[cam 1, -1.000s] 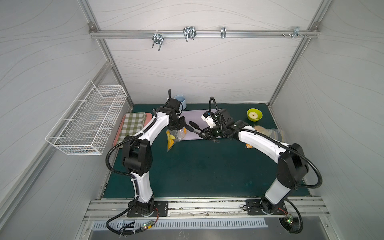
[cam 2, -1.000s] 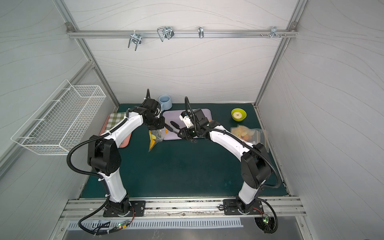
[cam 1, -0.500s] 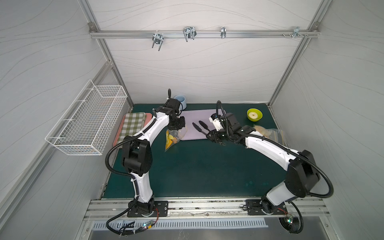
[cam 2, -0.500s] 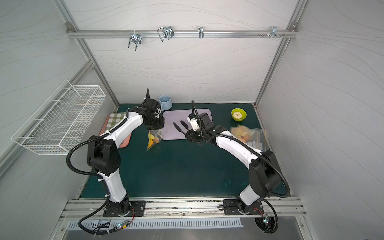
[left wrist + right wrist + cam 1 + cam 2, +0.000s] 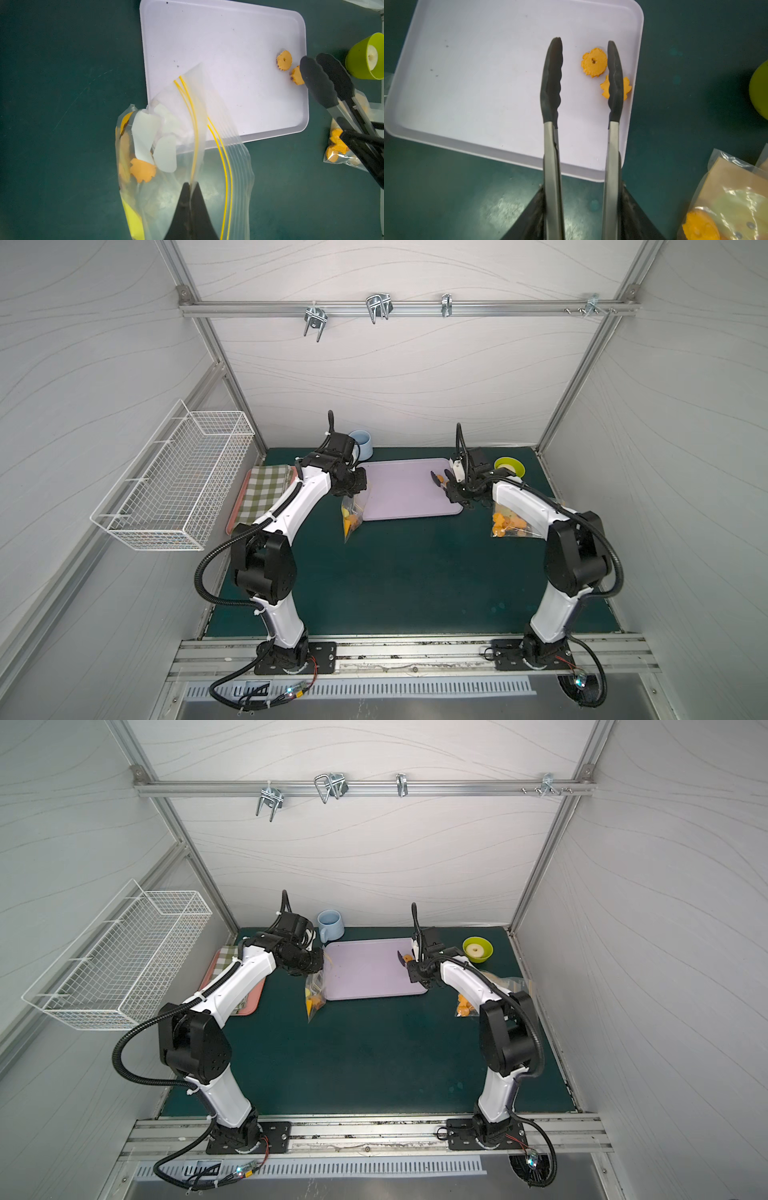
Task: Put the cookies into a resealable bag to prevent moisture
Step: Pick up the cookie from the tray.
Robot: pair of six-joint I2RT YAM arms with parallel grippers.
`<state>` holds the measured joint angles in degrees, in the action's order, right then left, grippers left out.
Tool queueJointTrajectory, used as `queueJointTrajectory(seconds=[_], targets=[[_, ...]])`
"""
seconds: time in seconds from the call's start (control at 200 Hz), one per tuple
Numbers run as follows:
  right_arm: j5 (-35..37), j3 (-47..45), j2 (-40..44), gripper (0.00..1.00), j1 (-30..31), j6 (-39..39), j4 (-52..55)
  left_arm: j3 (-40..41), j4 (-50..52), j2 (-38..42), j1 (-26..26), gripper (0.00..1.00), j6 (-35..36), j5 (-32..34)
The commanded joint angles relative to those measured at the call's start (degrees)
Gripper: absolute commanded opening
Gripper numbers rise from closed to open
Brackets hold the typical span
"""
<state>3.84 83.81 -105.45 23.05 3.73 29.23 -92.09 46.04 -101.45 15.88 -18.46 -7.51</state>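
A clear resealable bag (image 5: pixel 166 145) with yellow zip lines hangs at the lilac tray's (image 5: pixel 207 41) near left corner, holding several orange cookies (image 5: pixel 143 169). My left gripper (image 5: pixel 191 184) is shut on the bag's rim, and the mouth gapes toward the tray. In both top views the bag (image 5: pixel 352 512) (image 5: pixel 315 998) hangs below that gripper. Two cookies, one a flower-shaped round (image 5: pixel 594 62), the other jagged (image 5: pixel 627 87), lie near the tray's far right edge. My right gripper (image 5: pixel 582 187), part open, holds black-tipped tongs (image 5: pixel 552 79), whose arms stand apart above these cookies with nothing between them.
A second clear bag (image 5: pixel 509 524) with orange pieces lies on the green mat right of the tray, under my right arm. A lime bowl (image 5: pixel 509 466) stands at the back right and a blue mug (image 5: pixel 330 925) behind the tray. A checked cloth (image 5: pixel 266 489) and a wire basket (image 5: pixel 174 485) are on the left.
My right arm has carried the tongs from beside the bag's mouth across to the tray's right end. The left gripper has kept its hold on the bag and stayed in place.
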Motion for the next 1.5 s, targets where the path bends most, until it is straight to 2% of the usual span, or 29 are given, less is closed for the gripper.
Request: queueJointTrajectory(seconds=[0.0,0.225,0.675,0.965,1.495], targets=[[-1.5,5.7,-3.3,0.52,-1.2,-4.0,3.7,0.1,-1.2,1.7,-0.3,0.0,-0.3,0.2],[-1.8,13.7,-10.6,0.53,-1.6,-6.8,8.3,0.1,-1.3,1.5,-0.7,0.0,-0.4,-0.4],[-0.2,19.2,-16.4,0.53,-1.6,-9.5,12.8,0.1,-1.5,1.3,-0.9,0.0,-0.4,-1.0],[2.0,18.2,-15.9,0.52,-1.6,-9.4,13.4,0.0,-1.4,1.2,-1.0,0.0,-0.4,-1.1],[0.2,14.7,-12.5,0.45,-1.6,-8.9,12.2,0.0,-1.3,1.2,-1.1,0.0,-0.4,-1.2]])
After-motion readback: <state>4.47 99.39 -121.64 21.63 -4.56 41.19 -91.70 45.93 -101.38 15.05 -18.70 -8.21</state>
